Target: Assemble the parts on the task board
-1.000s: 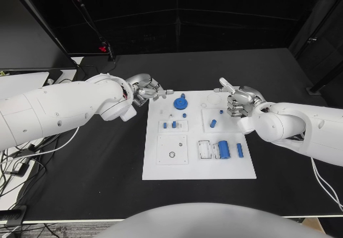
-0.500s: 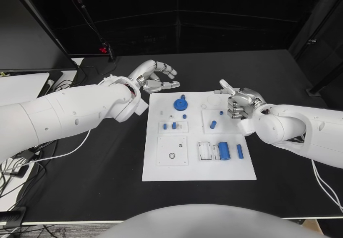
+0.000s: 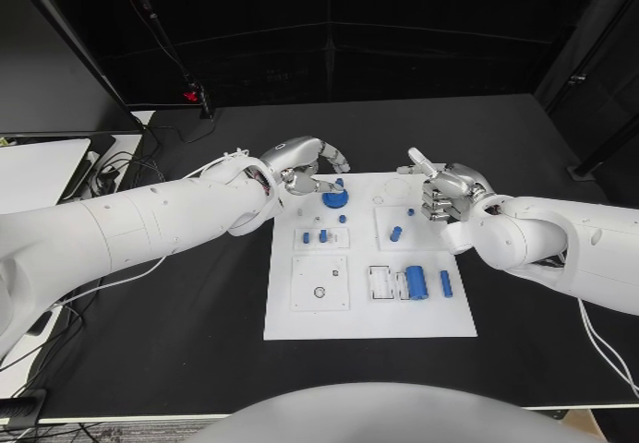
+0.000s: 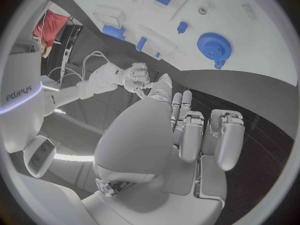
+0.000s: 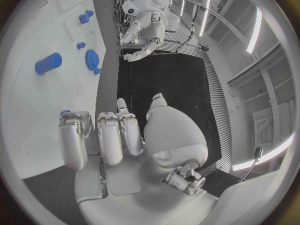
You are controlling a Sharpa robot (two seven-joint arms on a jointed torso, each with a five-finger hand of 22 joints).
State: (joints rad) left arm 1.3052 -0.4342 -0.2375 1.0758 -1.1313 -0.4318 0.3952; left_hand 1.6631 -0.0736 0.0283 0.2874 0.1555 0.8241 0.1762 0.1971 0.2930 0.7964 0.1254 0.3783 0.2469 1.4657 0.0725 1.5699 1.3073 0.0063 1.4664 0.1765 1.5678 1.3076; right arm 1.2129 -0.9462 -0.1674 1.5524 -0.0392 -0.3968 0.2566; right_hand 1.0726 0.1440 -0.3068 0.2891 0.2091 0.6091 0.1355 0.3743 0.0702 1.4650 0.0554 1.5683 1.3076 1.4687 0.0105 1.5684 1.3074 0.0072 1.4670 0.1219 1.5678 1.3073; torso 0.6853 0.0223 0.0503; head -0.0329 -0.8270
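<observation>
The white task board (image 3: 300, 314) lies mid-table. A blue gear (image 3: 336, 197) stands near its far left corner, also seen as gear (image 4: 214, 46). Small blue pegs (image 3: 324, 233) sit below it, a short blue cylinder (image 3: 395, 233) is in the middle, and a larger blue cylinder (image 3: 415, 280) lies beside a blue bar (image 3: 445, 282). My left hand (image 3: 309, 164) hovers just above the gear with its fingers arched and apart, holding nothing. My right hand (image 3: 446, 189) hangs over the board's far right part with fingers curled in, and I see nothing in it. The wrist views show my left hand (image 4: 181, 135) and right hand (image 5: 119, 145) empty.
Black table (image 3: 160, 341) surrounds the board. Cables (image 3: 114, 166) and a pale surface (image 3: 33, 157) lie at the far left edge. A white outlined slot (image 3: 319, 281) and an open frame (image 3: 381, 280) are on the board's near half.
My left hand has swung from beyond the board's far left corner down and right, over the gear, its fingers now arched. The right hand has stayed put.
</observation>
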